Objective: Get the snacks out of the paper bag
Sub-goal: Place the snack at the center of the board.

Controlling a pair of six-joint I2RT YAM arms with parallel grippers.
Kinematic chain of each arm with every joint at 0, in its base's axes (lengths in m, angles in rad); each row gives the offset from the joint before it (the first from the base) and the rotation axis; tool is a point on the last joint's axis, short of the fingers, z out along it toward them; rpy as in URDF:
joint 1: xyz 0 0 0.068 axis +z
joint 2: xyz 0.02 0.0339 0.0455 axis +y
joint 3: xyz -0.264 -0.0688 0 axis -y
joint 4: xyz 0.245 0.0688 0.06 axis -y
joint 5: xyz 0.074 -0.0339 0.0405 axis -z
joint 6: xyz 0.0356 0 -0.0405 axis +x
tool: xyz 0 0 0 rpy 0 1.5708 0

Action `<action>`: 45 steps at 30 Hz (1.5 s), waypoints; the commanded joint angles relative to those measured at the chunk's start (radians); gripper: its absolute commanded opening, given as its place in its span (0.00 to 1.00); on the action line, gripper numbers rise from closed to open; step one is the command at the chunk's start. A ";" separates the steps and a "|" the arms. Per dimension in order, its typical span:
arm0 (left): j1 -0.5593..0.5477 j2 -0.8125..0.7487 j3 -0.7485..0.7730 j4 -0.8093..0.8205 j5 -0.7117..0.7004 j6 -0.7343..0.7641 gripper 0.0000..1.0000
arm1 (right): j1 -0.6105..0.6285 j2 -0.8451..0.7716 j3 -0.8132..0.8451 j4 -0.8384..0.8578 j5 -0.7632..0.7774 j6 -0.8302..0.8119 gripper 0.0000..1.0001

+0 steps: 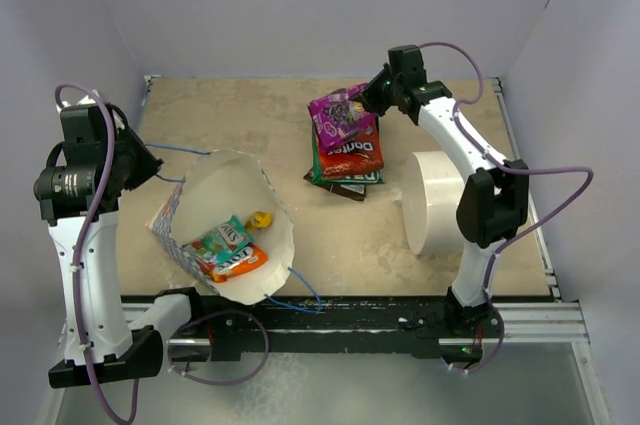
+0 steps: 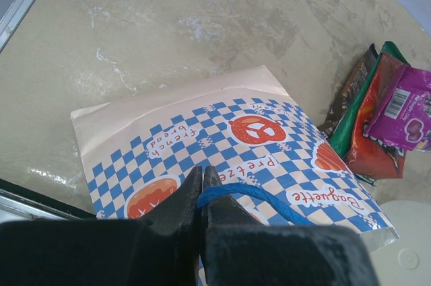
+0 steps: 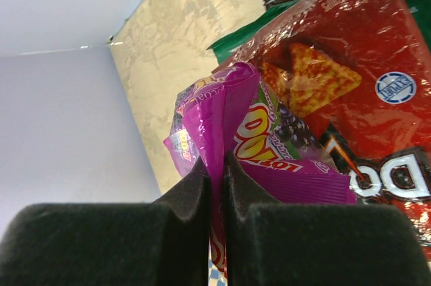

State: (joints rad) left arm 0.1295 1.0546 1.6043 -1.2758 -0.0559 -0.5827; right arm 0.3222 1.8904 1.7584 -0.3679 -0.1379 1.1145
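The paper bag (image 1: 190, 207) has its mouth open upward. A teal packet (image 1: 222, 238), an orange packet (image 1: 242, 263) and a small yellow one (image 1: 260, 218) lie inside it. My left gripper (image 1: 148, 162) is at the bag's left side, shut on its blue string handle (image 2: 250, 195); the checked bag wall (image 2: 229, 139) lies just under the fingertips (image 2: 202, 173). My right gripper (image 1: 369, 99) is shut on the magenta-purple packet (image 1: 340, 115), holding it over a stack of a red chip packet (image 1: 355, 155) and a green one (image 3: 242, 36). The right wrist view shows the packet's edge (image 3: 232, 108) pinched between the fingers (image 3: 217, 163).
A plain white cylinder (image 1: 432, 202) lies to the right of the snack stack, next to the right arm. Pale walls enclose the table on three sides. The snack stack also shows in the left wrist view (image 2: 374, 124), beyond the bag.
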 commanded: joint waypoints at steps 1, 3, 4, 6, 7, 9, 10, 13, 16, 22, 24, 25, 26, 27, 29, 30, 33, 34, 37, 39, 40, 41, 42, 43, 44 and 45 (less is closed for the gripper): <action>-0.001 0.005 0.030 0.038 0.004 0.018 0.00 | -0.015 -0.005 0.008 0.096 0.045 0.008 0.00; -0.001 0.007 0.026 0.041 0.007 0.018 0.00 | -0.015 0.014 0.006 0.084 0.056 -0.008 0.00; -0.001 0.008 0.025 0.043 0.007 0.018 0.00 | -0.017 0.022 0.004 0.080 0.060 -0.013 0.00; -0.001 0.010 0.023 0.046 0.009 0.021 0.00 | -0.017 0.031 -0.003 0.078 0.073 -0.022 0.00; -0.001 0.011 0.023 0.048 0.011 0.021 0.00 | -0.017 0.034 -0.009 0.079 0.078 -0.022 0.00; -0.001 0.015 0.023 0.050 0.014 0.023 0.00 | -0.017 0.043 -0.018 0.083 0.081 -0.026 0.00; -0.001 0.016 0.023 0.051 0.016 0.023 0.00 | -0.017 0.048 -0.020 0.079 0.081 -0.027 0.00; -0.001 0.018 0.022 0.051 0.022 0.024 0.00 | -0.017 0.065 -0.030 0.071 0.078 -0.030 0.03; -0.001 0.019 0.022 0.053 0.025 0.025 0.00 | -0.017 0.085 -0.039 0.065 0.065 -0.042 0.06; -0.001 0.018 0.026 0.052 0.037 0.023 0.00 | -0.017 0.120 -0.053 0.035 0.096 -0.072 0.15; -0.001 0.017 0.028 0.050 0.040 0.023 0.00 | -0.017 0.130 -0.054 0.029 0.096 -0.080 0.19; -0.001 0.018 0.030 0.051 0.042 0.021 0.00 | -0.017 0.136 -0.054 0.025 0.099 -0.084 0.21; -0.001 0.018 0.031 0.050 0.044 0.021 0.00 | -0.017 0.142 -0.054 0.021 0.101 -0.091 0.23; -0.001 0.017 0.032 0.051 0.046 0.020 0.00 | -0.017 0.150 -0.053 0.015 0.106 -0.099 0.24; -0.001 0.018 0.034 0.050 0.049 0.017 0.00 | -0.017 0.159 -0.056 0.009 0.112 -0.112 0.26; -0.001 0.018 0.034 0.050 0.051 0.017 0.00 | -0.017 0.161 -0.055 0.008 0.113 -0.119 0.26; -0.001 0.016 0.039 0.050 0.056 0.017 0.00 | -0.017 0.164 -0.053 0.006 0.116 -0.141 0.31; -0.001 0.015 0.042 0.049 0.056 0.017 0.00 | -0.017 0.163 -0.051 0.004 0.118 -0.150 0.35; -0.001 0.016 0.046 0.048 0.056 0.019 0.00 | -0.018 0.150 -0.040 0.002 0.124 -0.188 0.46; -0.001 0.012 0.049 0.050 0.058 0.026 0.00 | -0.018 0.134 -0.028 -0.005 0.128 -0.217 0.55; -0.001 0.009 0.052 0.051 0.061 0.031 0.00 | -0.018 0.123 -0.022 -0.008 0.136 -0.231 0.61; -0.001 0.006 0.053 0.054 0.065 0.036 0.00 | -0.018 0.111 -0.019 -0.009 0.137 -0.247 0.64; -0.001 0.002 0.053 0.057 0.068 0.041 0.00 | -0.018 0.100 -0.017 -0.011 0.141 -0.261 0.68; -0.001 -0.001 0.055 0.059 0.071 0.047 0.00 | -0.018 0.087 -0.016 -0.011 0.141 -0.276 0.71; -0.001 -0.004 0.057 0.061 0.074 0.051 0.00 | -0.018 0.070 -0.016 -0.013 0.141 -0.290 0.73; -0.001 -0.005 0.059 0.061 0.076 0.054 0.00 | -0.018 0.058 -0.014 -0.017 0.142 -0.301 0.74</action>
State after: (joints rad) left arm 0.1295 1.0714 1.6196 -1.2575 0.0006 -0.5644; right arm 0.2993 2.0609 1.7050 -0.3683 -0.0158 0.8978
